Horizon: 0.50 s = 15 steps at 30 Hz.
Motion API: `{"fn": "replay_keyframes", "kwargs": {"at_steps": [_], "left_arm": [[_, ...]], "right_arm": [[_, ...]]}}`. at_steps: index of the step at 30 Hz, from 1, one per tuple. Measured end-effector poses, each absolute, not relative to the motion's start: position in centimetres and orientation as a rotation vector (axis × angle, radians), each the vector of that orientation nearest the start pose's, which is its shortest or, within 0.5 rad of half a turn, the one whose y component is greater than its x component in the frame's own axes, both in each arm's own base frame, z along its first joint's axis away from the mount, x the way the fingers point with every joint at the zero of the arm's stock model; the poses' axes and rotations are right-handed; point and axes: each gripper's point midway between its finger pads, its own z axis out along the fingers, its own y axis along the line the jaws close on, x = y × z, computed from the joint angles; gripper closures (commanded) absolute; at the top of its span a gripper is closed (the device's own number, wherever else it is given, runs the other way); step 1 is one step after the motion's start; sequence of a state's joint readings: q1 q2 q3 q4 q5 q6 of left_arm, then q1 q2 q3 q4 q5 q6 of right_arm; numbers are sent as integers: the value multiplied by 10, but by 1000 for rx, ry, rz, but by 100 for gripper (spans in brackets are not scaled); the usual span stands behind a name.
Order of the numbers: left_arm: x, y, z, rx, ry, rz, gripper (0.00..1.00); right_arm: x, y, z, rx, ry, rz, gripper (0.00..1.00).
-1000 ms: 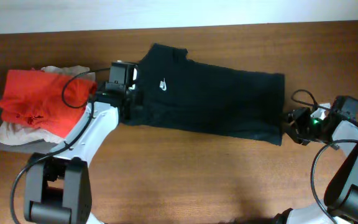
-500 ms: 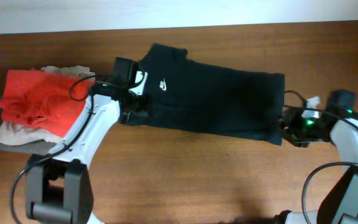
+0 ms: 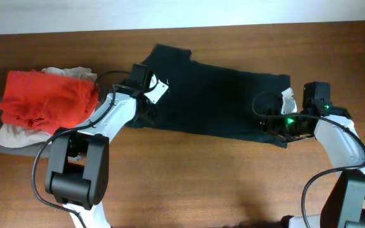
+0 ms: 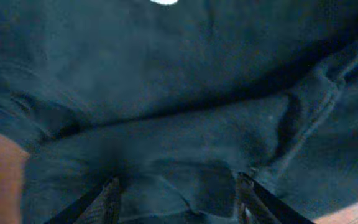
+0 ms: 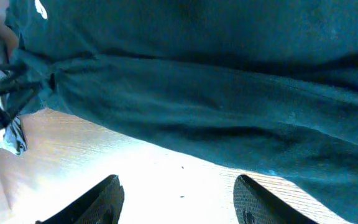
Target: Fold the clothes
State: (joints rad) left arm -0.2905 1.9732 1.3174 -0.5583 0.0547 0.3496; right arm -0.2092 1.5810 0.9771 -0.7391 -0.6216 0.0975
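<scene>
**Overhead.**
- Item: black T-shirt (image 3: 220, 104), one piece. It lies flat across the middle of the wooden table (image 3: 201, 183), long axis left to right. The collar end is far-left and the hem end is right.
- Left gripper (image 3: 146, 104): over the shirt's left end, by the near edge.
- Right gripper (image 3: 268, 123): over the near-right corner, at the hem.
- Not part of the job, at the left end of the table and apart from the shirt: red garment (image 3: 43, 101), heaped on a beige and grey pile (image 3: 14, 136).

**Left wrist.**
- Cloth fills the frame, with a rolled ridge of fabric running across it. The white logo (image 4: 165, 2) just shows at the top edge.
- Both fingers (image 4: 110, 196) stand apart, low over the ridge. Nothing is clamped as far as shows, and contact with the cloth cannot be told.

**Right wrist.**
- The shirt's near edge runs across the frame above bare wood.
- The jaws stand apart with only table between them. They hold nothing and sit just short of the edge.

**Handling, as a judgement.**
- The shirt looks light, limp and non-slippery, and not fragile. It will drape and sag between two holds and drag on the wood.
- It is best pinched at the near edge, one hold towards each end, taking both layers where the edge is doubled. A single-layer pinch could peel the fold open.
</scene>
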Motion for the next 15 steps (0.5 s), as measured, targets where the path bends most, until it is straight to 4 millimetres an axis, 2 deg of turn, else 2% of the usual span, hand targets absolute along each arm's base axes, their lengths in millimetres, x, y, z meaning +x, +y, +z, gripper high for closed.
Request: {"fn": "replay_keyframes", "kwargs": {"at_steps": [2, 4, 7, 15], "left_arm": [[423, -134, 26, 904, 2617, -42, 55], [423, -134, 26, 923, 2609, -29, 54], [419, -133, 24, 964, 2613, -13, 37], [397, -148, 20, 1114, 2632, -5, 27]], "right_arm": [[321, 34, 79, 320, 2741, 860, 38], [321, 33, 79, 322, 2743, 855, 38], [321, 32, 78, 324, 2746, 843, 38], [321, 31, 77, 321, 2749, 832, 32]]}}
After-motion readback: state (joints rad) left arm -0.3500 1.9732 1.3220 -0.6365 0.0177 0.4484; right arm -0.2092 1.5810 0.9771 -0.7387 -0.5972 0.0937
